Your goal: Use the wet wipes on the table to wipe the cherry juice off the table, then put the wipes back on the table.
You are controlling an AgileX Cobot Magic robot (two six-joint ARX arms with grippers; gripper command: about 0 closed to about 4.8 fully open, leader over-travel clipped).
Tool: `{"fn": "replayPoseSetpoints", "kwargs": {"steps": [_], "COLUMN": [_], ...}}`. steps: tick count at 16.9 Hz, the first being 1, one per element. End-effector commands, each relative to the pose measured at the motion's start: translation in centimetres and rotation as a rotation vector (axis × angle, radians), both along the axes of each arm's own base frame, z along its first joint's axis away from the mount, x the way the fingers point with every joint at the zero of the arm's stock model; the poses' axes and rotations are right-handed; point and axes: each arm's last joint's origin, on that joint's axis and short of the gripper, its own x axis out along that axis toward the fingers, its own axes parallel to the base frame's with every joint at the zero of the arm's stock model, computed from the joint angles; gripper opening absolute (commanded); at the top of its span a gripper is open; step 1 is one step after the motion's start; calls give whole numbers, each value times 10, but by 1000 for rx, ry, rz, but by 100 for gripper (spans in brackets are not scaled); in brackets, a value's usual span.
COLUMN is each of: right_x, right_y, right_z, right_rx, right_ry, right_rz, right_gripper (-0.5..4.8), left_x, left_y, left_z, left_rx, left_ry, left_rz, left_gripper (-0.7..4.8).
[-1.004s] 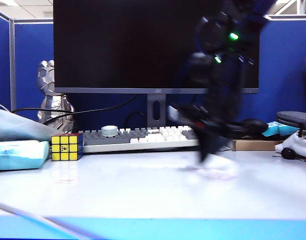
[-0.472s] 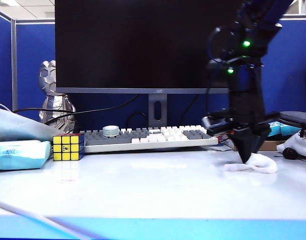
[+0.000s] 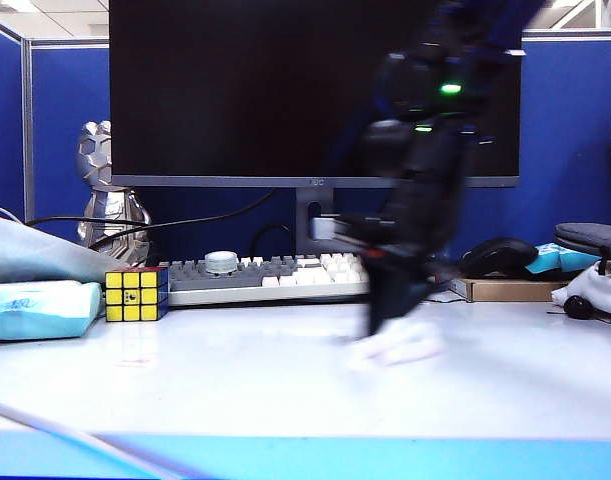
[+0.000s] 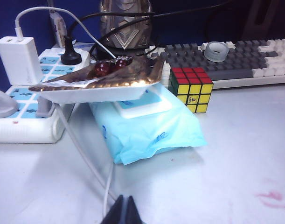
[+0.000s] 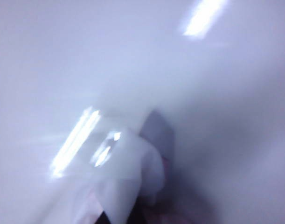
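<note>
The wiping is under way, not finished; in the exterior view the right gripper (image 3: 390,320), motion-blurred at lower centre-right, presses the wet wipes (image 3: 400,345) onto the table (image 3: 235,390), its jaws clamped on the white lump; no juice can be made out around it there, so how much of that patch is cleaned cannot be told. Left of centre a faint pink smear (image 3: 135,358) sits in front of the colour cube (image 3: 135,294), apparently untouched; wiping it and setting the wipes down are judged to remain. Farther back lie the keyboard (image 3: 265,275) and the monitor (image 3: 285,90).

The left wrist view alone shows the left gripper (image 4: 123,212) at the bottom edge, pinched together and empty, the cherry juice (image 4: 273,198) as pink-red streaks at lower right, and beyond them a light-blue tissue pack (image 4: 149,130) under a plate of cherries (image 4: 100,81). The right wrist view, heavily blurred, shows only the wipes (image 5: 128,182) crumpled against the glossy surface at the lower middle.
</note>
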Motion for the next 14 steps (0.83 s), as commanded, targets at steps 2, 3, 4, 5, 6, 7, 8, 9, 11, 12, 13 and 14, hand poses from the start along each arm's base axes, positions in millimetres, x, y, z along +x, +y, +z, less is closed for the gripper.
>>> {"fn": "replayPoseSetpoints", "kwargs": {"steps": [2,3,4,5,6,7,8,9,11,12,13,14], "right_x": [-32,-38,-40,-38,-31,-28,-19,-12,10,19,24,30], "right_y": [27,29,27,23,14,8,-5,-16,-48,-62,-70,-80], "right_z": [-5,-5,-6,-7,-7,-7,-7,-7,-7,-6,-5,-4], "right_rx": [-63,-136,-214,-317,-434,-470,-493,-500,-524,-537,-538,-522], "right_ry": [123,130,114,70,10,-6,-20,-36,-103,-141,-164,-190], "right_rz": [152,172,165,144,89,65,11,-29,-149,-202,-234,-271], "right_gripper": [-1,-1,-1,-1,-1,-1,-1,-1,-1,-1,-1,-1], "left_x": [0,0,0,0,0,0,0,0,0,0,0,0], "left_y": [0,0,0,0,0,0,0,0,0,0,0,0], "left_z": [-1,-1,-1,-1,-1,-1,-1,-1,-1,-1,-1,-1], "left_rx": [7,7,7,7,6,7,7,7,7,7,7,6], "left_ry": [7,7,7,7,7,7,7,7,7,7,7,7], "left_rz": [-9,-9,-9,-9,-9,-9,-9,-9,-9,-9,-9,-9], "left_gripper": [5,5,5,5,5,5,5,5,5,5,5,5]}}
